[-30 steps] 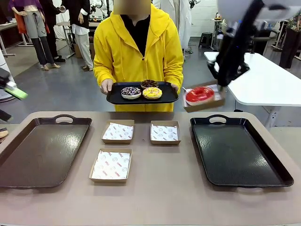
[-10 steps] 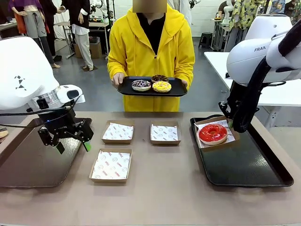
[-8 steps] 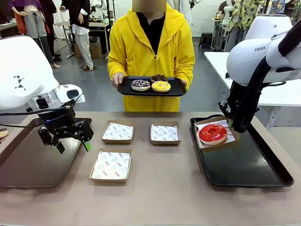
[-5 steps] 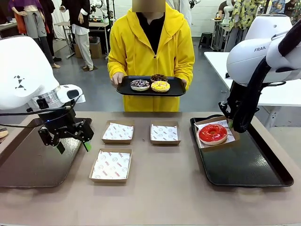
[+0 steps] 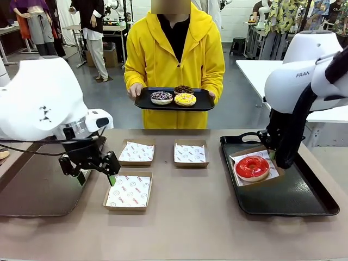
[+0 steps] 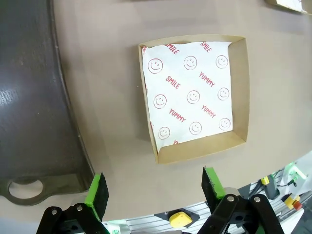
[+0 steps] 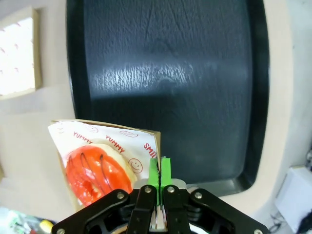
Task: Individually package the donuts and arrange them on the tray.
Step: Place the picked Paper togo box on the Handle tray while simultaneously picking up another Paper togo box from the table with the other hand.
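Note:
The glossy red donut [image 5: 252,167] lies in a paper-lined cardboard box [image 5: 271,175] over the left part of the black tray [image 5: 296,190]. My right gripper [image 5: 274,158] is shut on that box's right edge. The right wrist view shows the pads [image 7: 159,171] pinching the box wall beside the red donut [image 7: 96,168]. My left gripper [image 5: 97,178] hangs open beside the front-left empty box [image 5: 129,190]. In the left wrist view that box [image 6: 195,95] lies just beyond its open fingers [image 6: 97,192]. A person holds a small tray [image 5: 145,103] with the purple [image 5: 161,97], yellow [image 5: 185,99] and chocolate [image 5: 183,89] donuts.
Two more empty lined boxes [image 5: 136,151] [image 5: 191,153] sit mid-table. A large brown tray [image 5: 32,190] lies at the left, partly under my left arm. The black tray [image 7: 165,73] is bare beyond the held box.
My right gripper has carried the boxed red donut nearer the robot's side over the black tray. My left arm has shifted right, toward the front-left box.

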### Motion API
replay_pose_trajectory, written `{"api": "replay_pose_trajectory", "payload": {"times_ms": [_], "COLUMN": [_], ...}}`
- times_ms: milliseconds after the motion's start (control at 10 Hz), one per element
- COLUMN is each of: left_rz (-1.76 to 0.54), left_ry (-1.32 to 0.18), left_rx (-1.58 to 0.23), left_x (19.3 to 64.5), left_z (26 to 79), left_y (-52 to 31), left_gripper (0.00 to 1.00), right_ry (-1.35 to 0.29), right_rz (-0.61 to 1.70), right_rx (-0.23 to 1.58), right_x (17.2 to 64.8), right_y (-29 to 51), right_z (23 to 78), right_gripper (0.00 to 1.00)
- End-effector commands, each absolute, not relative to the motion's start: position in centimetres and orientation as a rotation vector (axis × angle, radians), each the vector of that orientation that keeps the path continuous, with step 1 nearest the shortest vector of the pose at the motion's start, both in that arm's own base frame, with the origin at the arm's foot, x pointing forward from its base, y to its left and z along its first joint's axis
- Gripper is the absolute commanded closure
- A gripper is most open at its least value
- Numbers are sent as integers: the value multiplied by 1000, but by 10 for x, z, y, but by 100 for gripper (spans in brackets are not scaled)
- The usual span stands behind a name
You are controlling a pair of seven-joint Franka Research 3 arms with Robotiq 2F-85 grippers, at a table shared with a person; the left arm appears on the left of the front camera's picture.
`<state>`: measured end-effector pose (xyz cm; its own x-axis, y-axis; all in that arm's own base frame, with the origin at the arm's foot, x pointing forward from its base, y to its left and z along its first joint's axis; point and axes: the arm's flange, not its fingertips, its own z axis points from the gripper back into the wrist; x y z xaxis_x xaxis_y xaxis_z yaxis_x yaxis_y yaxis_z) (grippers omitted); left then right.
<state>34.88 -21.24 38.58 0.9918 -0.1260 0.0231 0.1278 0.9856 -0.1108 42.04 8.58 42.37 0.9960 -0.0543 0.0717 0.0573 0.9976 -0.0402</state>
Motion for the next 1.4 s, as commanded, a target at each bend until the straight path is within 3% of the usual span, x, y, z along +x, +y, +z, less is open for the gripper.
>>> {"api": "replay_pose_trajectory", "payload": {"times_ms": [0,1300], "left_rz": [-100,-73], "left_ry": [-33,-21], "left_rx": [-61,-73], "left_x": [356,384], "left_z": [379,335], "left_y": [-223,-226], "left_gripper": [0,0], "right_ry": [-120,-120], "right_rz": [-27,11], "right_rx": [-45,35], "right_x": [405,419], "right_y": [76,65], "right_z": [419,364], "right_gripper": [99,99]}}
